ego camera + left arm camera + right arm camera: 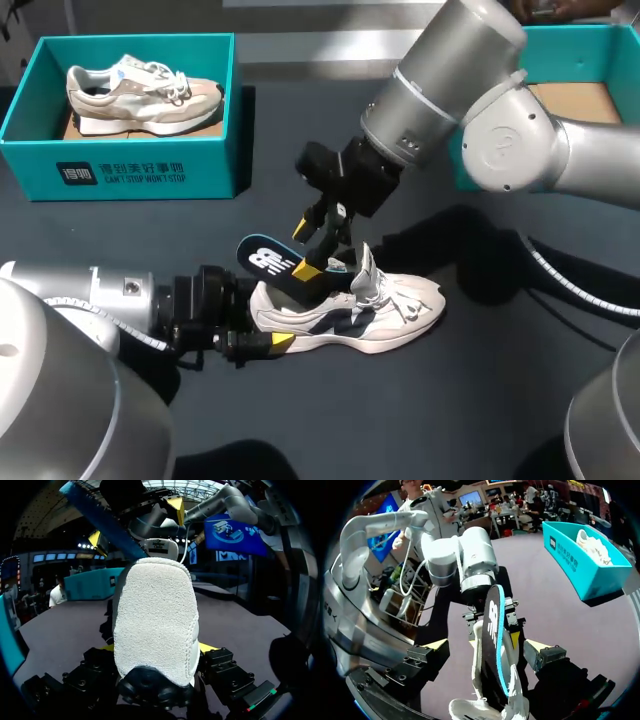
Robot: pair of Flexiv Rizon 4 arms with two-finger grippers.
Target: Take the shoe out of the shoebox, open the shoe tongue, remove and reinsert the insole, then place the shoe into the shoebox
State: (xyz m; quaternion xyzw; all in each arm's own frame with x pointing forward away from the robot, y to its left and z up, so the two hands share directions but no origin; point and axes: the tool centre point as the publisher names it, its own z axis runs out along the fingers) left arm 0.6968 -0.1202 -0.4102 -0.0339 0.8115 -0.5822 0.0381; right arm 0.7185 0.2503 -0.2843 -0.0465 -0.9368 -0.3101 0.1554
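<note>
One shoe (350, 315) lies toe-rightward (heel clamped by left fingers (282, 341)); right fingers (303, 229) seemingly open around insole (268, 260).

The two fingers of my right end effector (485, 646) stand wide apart. The dark, blue-edged insole (492, 630) is upright between them and touches neither. Under it lies the white shoe (517, 707). Just ahead, my left end effector (495, 624) sits at the shoe's heel. Farther ahead and to one side, a teal shoebox (580, 565) rests on the bench (560, 625).
</note>
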